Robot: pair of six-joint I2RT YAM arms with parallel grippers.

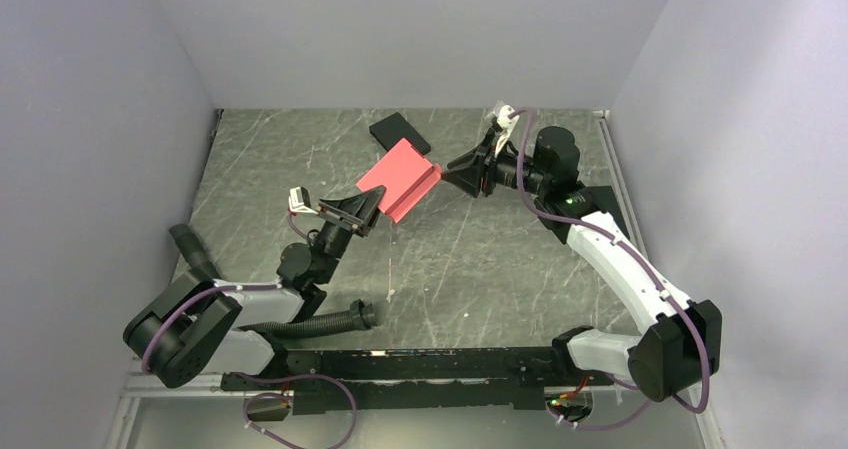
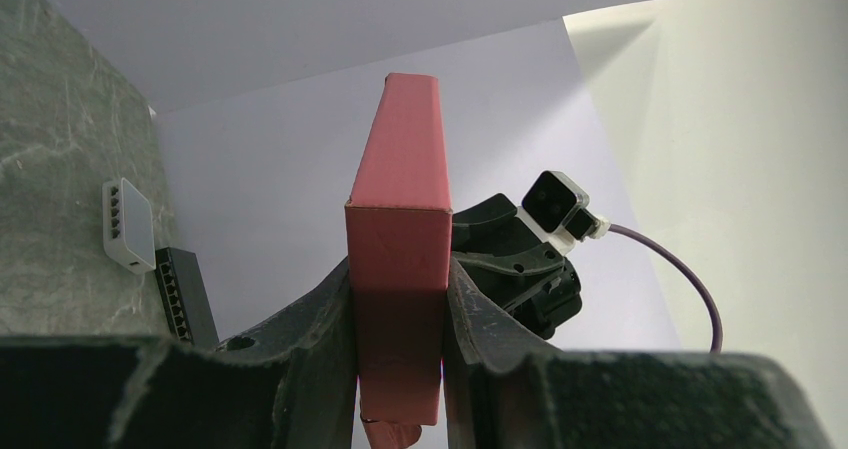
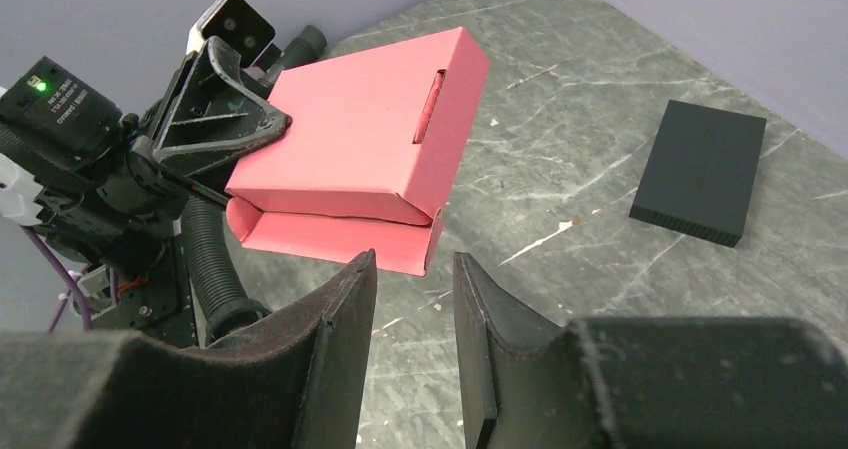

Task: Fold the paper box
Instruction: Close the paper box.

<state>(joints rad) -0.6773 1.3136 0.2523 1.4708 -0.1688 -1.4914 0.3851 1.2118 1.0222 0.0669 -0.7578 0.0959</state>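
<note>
The paper box is pinkish-red, mostly closed and held up off the table. My left gripper is shut on its near end, and the left wrist view shows the paper box squeezed between both fingers of the left gripper. From the right wrist, the paper box shows a slot in its top face and a loose lower flap hanging open at the end facing me. My right gripper is open just short of that flap, touching nothing. From above, the right gripper sits beside the box's right end.
A black flat rectangular box lies on the marble-patterned table behind the paper box, also seen as the black box. A black corrugated hose lies near the left arm's base. Grey walls close in three sides.
</note>
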